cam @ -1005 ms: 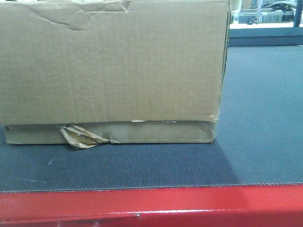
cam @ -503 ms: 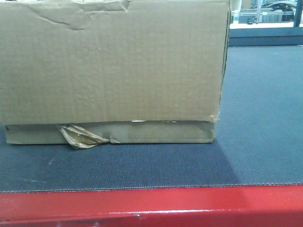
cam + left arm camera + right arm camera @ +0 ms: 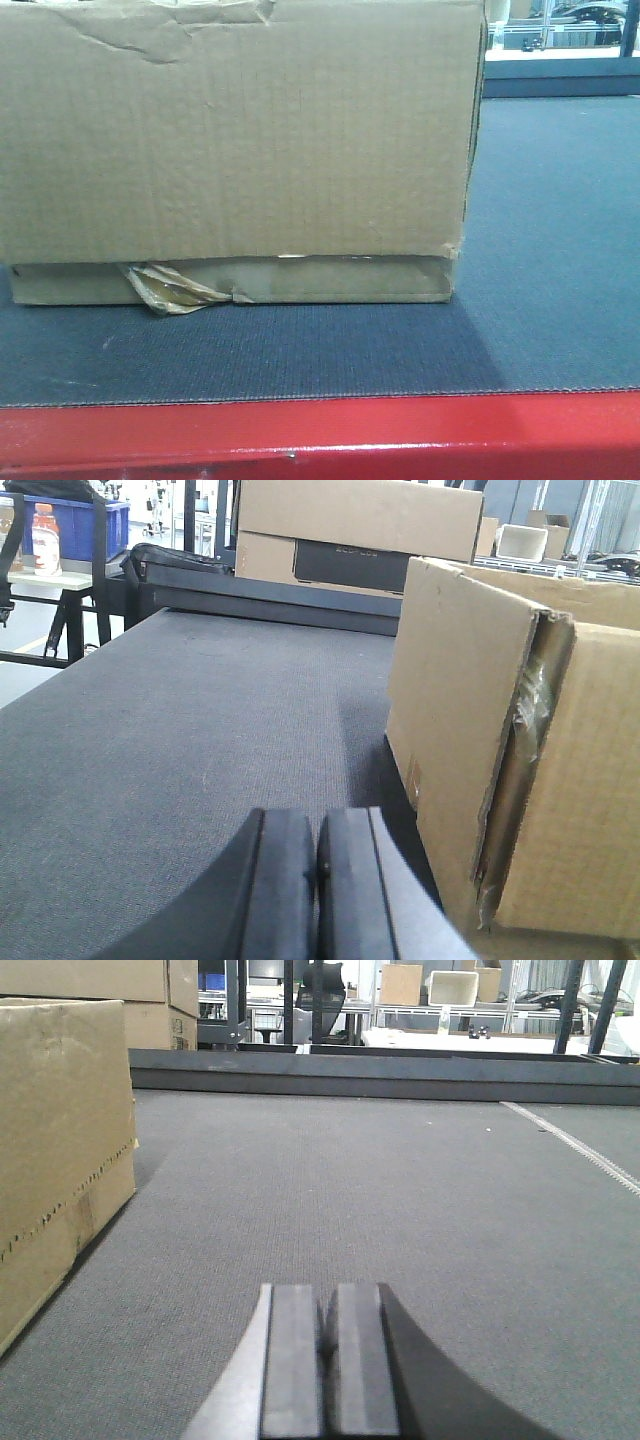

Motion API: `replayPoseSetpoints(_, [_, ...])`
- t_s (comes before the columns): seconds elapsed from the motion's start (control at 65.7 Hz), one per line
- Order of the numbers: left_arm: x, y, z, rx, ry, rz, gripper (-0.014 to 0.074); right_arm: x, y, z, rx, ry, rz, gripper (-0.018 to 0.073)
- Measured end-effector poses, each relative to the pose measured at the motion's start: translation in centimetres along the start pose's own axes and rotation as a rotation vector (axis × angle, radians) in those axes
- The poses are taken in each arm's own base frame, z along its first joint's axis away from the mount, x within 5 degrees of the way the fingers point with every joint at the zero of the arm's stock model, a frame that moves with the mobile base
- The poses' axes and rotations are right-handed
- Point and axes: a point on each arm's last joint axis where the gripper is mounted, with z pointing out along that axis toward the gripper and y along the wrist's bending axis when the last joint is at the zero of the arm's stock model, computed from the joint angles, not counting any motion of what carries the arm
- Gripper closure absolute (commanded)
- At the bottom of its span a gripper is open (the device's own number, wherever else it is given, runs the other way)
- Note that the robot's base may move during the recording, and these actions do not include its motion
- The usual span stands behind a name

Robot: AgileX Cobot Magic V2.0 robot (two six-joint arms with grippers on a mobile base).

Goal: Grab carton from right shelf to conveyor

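progress: carton (image 3: 235, 150) already sits flat on the conveyor (image 3: 540, 250) belt, so the placing looks done; only pulling the arms back seems left
left gripper (image 3: 317, 880): pads pressed together, holding nothing, low over the belt just beside the carton's left end
right gripper (image 3: 329, 1360): pads together, empty, low over the belt, carton off to its left
far: other cartons (image 3: 360, 525) behind the belt
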Motion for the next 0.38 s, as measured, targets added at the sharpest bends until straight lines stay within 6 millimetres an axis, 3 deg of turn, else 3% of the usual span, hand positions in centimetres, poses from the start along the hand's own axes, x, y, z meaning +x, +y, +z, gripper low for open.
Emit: replayPoseSetpoints(0.381, [0.0, 0.0, 0.0, 0.0, 0.0, 0.0, 0.0582, 0.0, 0.0, 0.0, 0.0, 0.0, 0.0, 0.0629])
